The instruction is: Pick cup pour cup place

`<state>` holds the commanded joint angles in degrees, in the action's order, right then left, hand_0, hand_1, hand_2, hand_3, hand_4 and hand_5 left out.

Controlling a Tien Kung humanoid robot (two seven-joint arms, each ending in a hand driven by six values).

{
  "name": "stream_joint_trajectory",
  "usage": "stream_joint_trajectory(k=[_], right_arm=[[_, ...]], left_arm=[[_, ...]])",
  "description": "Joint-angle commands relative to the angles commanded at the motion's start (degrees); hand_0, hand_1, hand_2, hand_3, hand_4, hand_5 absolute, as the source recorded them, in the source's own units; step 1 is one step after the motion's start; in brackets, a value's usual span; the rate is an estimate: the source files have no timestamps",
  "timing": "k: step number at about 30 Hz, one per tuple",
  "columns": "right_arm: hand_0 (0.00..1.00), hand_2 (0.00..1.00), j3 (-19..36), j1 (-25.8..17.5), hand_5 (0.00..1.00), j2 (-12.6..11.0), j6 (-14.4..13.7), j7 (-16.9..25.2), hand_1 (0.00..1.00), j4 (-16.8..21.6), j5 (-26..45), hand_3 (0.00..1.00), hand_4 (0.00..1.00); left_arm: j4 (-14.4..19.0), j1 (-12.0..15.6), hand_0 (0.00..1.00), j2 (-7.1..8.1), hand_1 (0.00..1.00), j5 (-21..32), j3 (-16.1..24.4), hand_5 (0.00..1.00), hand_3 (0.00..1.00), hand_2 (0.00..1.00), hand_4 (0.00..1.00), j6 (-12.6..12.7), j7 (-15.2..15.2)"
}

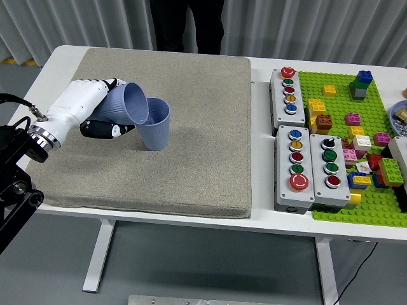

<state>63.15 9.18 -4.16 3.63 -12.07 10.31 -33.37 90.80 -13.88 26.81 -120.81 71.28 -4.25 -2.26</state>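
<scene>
A blue-grey plastic cup (127,103) lies tipped on its side in the left hand (88,108), its open mouth turned right and down over the rim of a second blue-grey cup (154,124), which stands upright on the grey felt mat (191,159) just beside it; the two rims look to touch. The hand's fingers (105,130) are wrapped around the tipped cup's body, black fingertips showing beneath it. To the right of the mat, the white worktop (261,76) carries three grey push-button boxes (296,165) and a green brick baseplate (365,190) with coloured bricks, and a person in dark trousers (187,25) stands at the far side.
</scene>
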Motion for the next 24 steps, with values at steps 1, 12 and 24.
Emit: stream_joint_trajectory(k=[1,12,24], right_arm=[[0.680,0.684,-0.01,0.01,0.178,-0.01,0.01,0.01,0.674,0.00,0.00,0.641,0.439],[0.680,0.683,-0.13,0.13,0.175,-0.09,0.04,0.08,0.673,0.00,0.13,0.641,0.439],[0.680,0.682,-0.18,0.43,0.175,-0.23,0.03,0.21,0.673,0.00,0.44,0.641,0.439]], left_arm=[[-0.04,-0.02,0.523,0.03,0.540,0.09,0.01,0.250,0.515,0.561,0.697,-0.07,-0.05],[-1.02,-1.07,0.523,-0.61,0.540,0.72,0.06,0.248,0.519,0.560,0.694,-0.97,-1.04],[-0.49,-1.74,0.522,-0.24,0.541,-2.13,-0.30,0.248,0.520,0.560,0.690,-1.34,-2.04]])
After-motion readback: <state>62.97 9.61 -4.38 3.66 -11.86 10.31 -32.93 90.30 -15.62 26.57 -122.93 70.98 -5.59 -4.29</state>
